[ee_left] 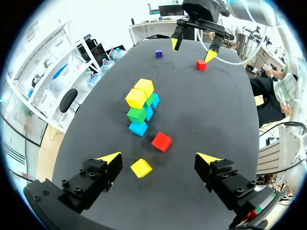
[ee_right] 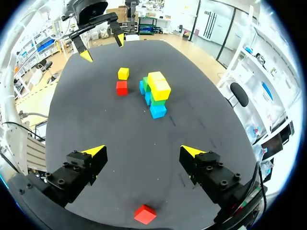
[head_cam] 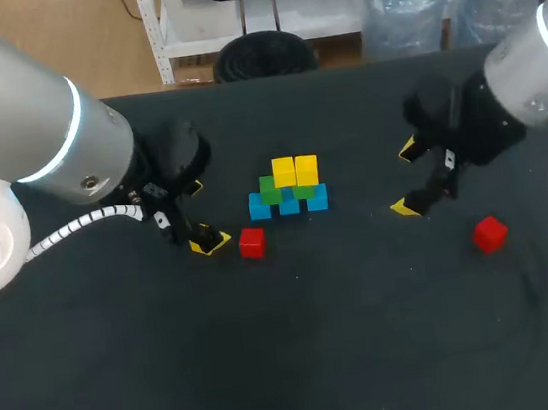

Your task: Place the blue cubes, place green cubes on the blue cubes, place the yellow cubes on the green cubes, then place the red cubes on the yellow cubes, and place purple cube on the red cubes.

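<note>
Sitting on blue cubes [head_cam: 260, 207], green cubes [head_cam: 270, 191] carry yellow cubes [head_cam: 295, 170]; left pincer [ee_left: 158, 158], right pincer [ee_right: 143, 151] both gape empty

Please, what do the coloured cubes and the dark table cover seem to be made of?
The loose yellow cube and the red cube next to it, like the rest, look like painted wood or hard plastic: crisp edges, flat even colour, little shine. I cannot tell which. The table cover looks like matte cloth or felt, since it shows no reflections.

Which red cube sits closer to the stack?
The red cube beside the loose yellow cube; the other red cube lies far off, alone.
</note>
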Controlling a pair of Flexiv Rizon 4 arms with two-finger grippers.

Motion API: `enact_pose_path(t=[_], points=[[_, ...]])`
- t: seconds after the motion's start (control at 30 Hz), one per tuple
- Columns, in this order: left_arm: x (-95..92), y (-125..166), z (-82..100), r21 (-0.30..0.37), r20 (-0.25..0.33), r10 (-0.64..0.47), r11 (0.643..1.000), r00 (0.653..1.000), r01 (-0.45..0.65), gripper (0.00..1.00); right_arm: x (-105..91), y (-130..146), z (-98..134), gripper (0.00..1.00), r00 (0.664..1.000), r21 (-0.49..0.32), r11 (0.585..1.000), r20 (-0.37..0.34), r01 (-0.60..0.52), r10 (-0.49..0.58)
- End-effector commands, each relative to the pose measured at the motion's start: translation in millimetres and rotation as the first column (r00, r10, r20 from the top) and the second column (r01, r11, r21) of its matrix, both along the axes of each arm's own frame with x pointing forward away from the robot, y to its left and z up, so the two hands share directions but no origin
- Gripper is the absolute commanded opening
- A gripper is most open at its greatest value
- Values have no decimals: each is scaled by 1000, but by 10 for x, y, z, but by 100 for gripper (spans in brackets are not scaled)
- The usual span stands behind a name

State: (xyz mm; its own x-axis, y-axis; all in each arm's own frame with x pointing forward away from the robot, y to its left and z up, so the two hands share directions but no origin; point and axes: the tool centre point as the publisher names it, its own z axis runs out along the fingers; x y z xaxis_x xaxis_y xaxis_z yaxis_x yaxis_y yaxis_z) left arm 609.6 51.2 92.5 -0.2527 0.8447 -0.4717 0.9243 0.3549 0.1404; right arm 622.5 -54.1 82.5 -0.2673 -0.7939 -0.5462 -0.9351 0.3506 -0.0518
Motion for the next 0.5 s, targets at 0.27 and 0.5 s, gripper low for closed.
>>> enact_pose_path(t=[0.27,0.5], points=[[-189,134,-46,91,53,-328,942,943,322,100,-7,1,1,100,1000,-2,1000,3,3,-3],[-39,135,-158,128,13,-499,860,867,493,100,-7,1,1,100,1000,-2,1000,3,3,-3]])
